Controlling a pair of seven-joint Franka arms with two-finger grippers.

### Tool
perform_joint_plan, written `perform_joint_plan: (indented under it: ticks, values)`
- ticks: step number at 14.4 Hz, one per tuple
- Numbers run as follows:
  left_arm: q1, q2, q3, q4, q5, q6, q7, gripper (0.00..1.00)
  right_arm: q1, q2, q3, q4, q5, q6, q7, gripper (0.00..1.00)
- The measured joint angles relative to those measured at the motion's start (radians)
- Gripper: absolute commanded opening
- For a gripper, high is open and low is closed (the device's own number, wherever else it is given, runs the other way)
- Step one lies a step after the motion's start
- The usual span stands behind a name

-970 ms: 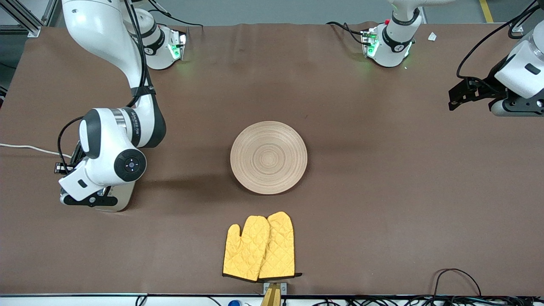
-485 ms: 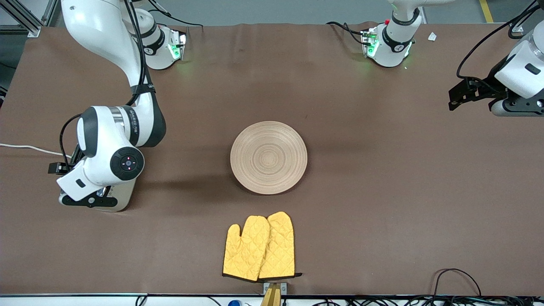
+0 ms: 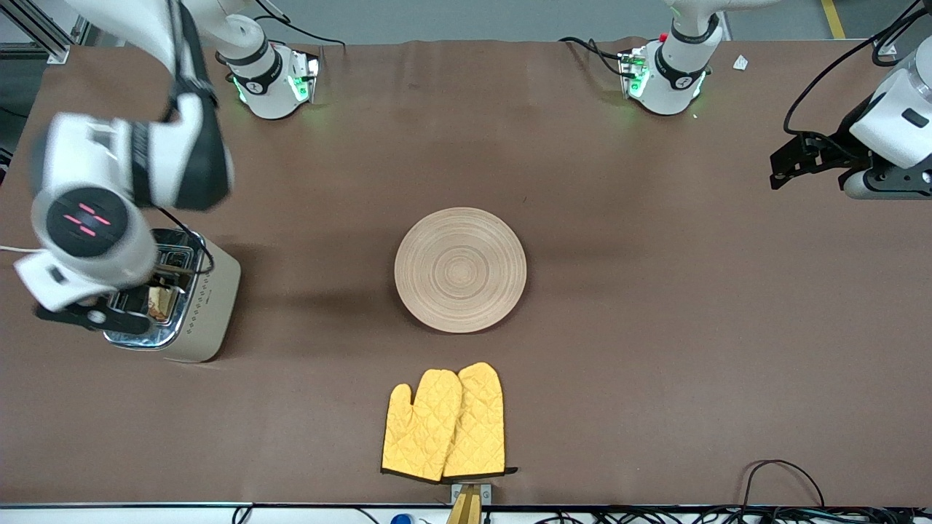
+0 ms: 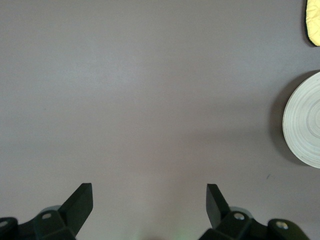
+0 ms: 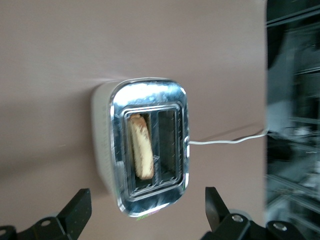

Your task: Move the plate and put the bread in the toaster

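The cream toaster (image 3: 211, 291) stands toward the right arm's end of the table. The brown bread (image 3: 159, 302) stands in one of its slots, and the other slot is empty. My right gripper (image 3: 95, 318) hangs open and empty above the toaster. In the right wrist view its open gripper (image 5: 148, 196) is over the chrome top (image 5: 150, 95), with the bread (image 5: 141, 152) upright in its slot. The wooden plate (image 3: 460, 269) lies at the table's middle. My left gripper (image 3: 877, 185) waits over the left arm's end. It is open and empty (image 4: 149, 192) above bare mat, with the plate (image 4: 305, 125) at the edge of its wrist view.
A pair of yellow oven mitts (image 3: 445, 423) lies nearer to the front camera than the plate; a corner shows in the left wrist view (image 4: 314, 20). The toaster's white cord (image 3: 14, 249) runs off the right arm's end of the table and shows in the right wrist view (image 5: 225, 141).
My right arm has risen over the toaster, partly uncovering it with the bread in a slot. The left arm, plate and mitts have not moved.
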Motion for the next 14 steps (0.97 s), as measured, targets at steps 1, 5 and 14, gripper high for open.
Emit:
perform_joint_plan:
  ticks: [1,5,14]
  values:
    - [0.000,0.000,0.001,0.000,0.000,0.000,-0.002,1.00,-0.020,-0.053,0.000,0.000,0.062,-0.011,-0.020,1.00]
    - [0.001,0.000,0.002,0.001,0.000,0.000,-0.008,1.00,-0.136,-0.172,-0.001,-0.010,0.297,-0.067,-0.144,1.00]
    - [0.002,0.000,0.003,0.022,0.000,0.004,-0.008,1.00,-0.164,-0.237,0.026,-0.017,0.286,-0.166,-0.175,1.00]
